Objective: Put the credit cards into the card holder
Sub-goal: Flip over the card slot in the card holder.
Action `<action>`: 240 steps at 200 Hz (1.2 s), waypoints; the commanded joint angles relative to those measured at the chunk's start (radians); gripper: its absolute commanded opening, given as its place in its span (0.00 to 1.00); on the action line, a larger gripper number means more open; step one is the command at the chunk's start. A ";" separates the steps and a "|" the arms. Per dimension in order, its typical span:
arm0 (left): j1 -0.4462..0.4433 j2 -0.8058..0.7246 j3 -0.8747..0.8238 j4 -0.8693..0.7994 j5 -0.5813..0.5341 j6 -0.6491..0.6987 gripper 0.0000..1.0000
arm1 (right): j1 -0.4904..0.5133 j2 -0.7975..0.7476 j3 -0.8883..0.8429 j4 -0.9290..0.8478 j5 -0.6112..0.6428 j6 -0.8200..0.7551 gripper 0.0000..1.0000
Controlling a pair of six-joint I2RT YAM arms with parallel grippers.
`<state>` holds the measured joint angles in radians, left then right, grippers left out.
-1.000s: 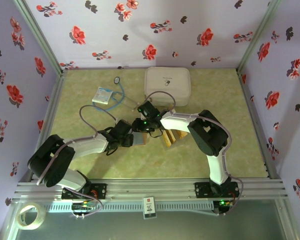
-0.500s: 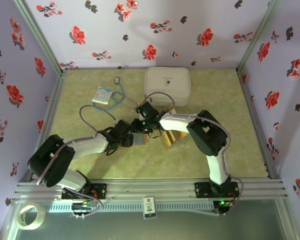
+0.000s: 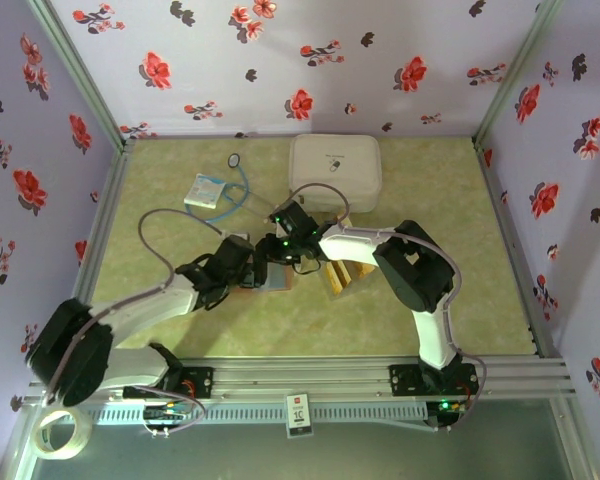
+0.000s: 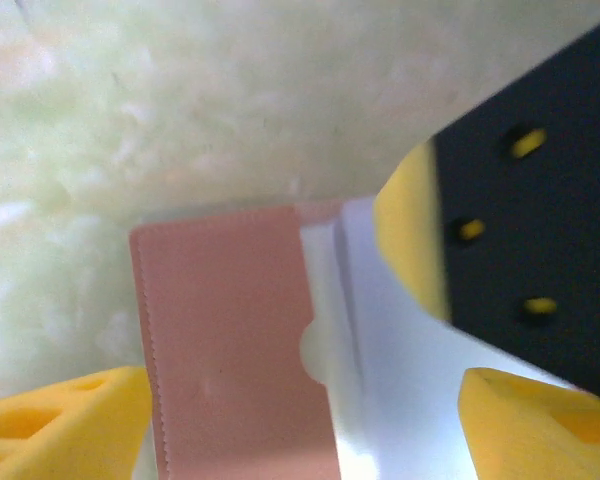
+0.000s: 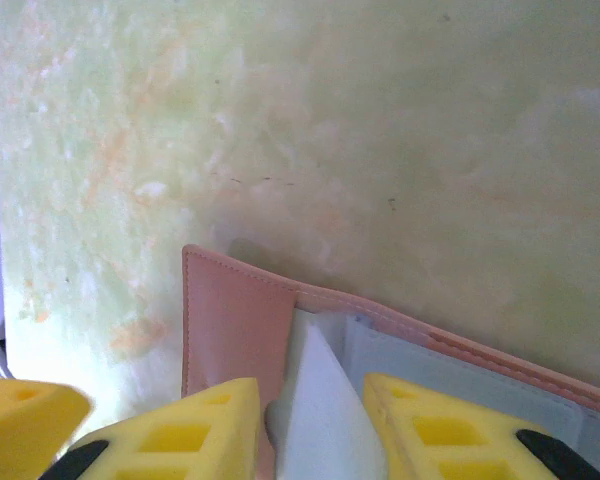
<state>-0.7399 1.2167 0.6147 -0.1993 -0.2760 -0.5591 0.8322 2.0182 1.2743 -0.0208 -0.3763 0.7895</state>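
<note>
Right hand part open over card holder; left hand open, straddling it. Lift inner flap and hold it steady; bring credit cards in flat, edge-first.

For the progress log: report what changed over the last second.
The left arm straightened, its elbow swinging toward the near-left corner. The left tool rose, fingers spread over the card holder. The right tool stayed part open at the holder's pocket, and the credit cards stayed put.
</note>
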 commanded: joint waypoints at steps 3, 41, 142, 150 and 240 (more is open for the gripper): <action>0.014 -0.114 -0.015 -0.017 -0.055 0.006 0.84 | 0.008 0.010 -0.002 0.055 -0.040 0.046 0.33; 0.053 -0.222 -0.006 -0.071 -0.076 -0.019 0.88 | 0.031 0.017 0.013 0.089 -0.054 0.088 0.38; 0.119 -0.280 0.002 -0.140 -0.080 -0.116 0.94 | 0.099 0.156 0.138 0.057 0.001 0.114 0.41; 0.121 -0.278 0.003 -0.145 -0.079 -0.119 0.94 | 0.100 0.160 0.139 0.058 0.000 0.116 0.41; 0.126 -0.245 -0.016 -0.153 -0.067 -0.131 1.00 | 0.090 0.050 0.176 -0.056 -0.019 0.010 0.42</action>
<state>-0.6231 0.9627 0.6029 -0.3294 -0.3328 -0.6754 0.9291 2.1548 1.4258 0.0002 -0.3977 0.8627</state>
